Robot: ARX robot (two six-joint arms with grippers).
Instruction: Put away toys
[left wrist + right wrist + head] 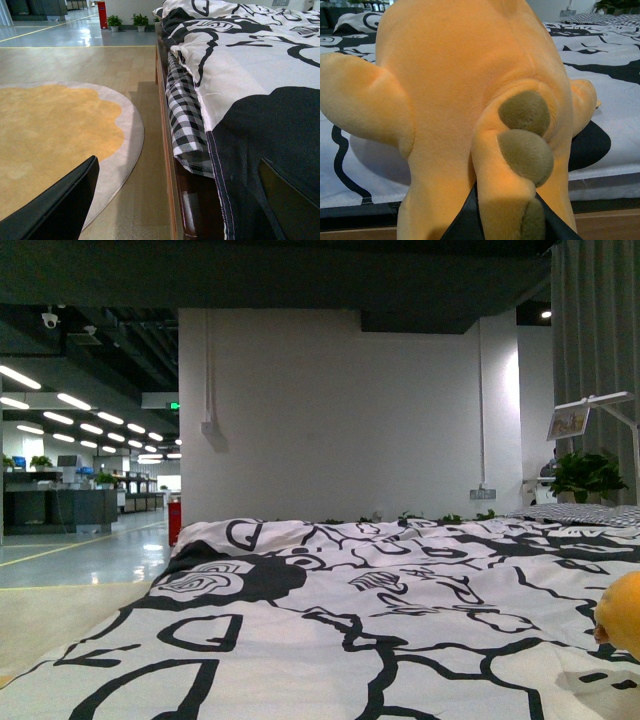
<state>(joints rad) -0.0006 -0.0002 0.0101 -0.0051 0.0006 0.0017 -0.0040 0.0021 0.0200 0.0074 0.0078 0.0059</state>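
Worktop (171,190) is a wood-framed bed covered by a black-and-white patterned blanket (330,640), with a checked sheet (187,120) hanging out under it at the side. The orange-yellow plush toy (622,612) sits at the far right edge of the front view, only partly in frame, low over the blanket with a shadow beneath; can't tell if it touches the cloth. In the right wrist view the plush toy (470,85) fills almost the whole picture: rounded body, stubby limbs, three brownish-green pads. The right fingers (462,222) are dark and closed in on either side of one lower limb, gripping it. The left fingers (65,200) are spread wide with nothing between them, one over the floor side and the other over the blanket's dark patch, straddling the worktop's edge. Beside the bed is a tan floor (145,200) with a round yellow rug (50,135) with a grey border. Behind the bed stand a white wall (330,420) and a green plant (585,478) at the right.
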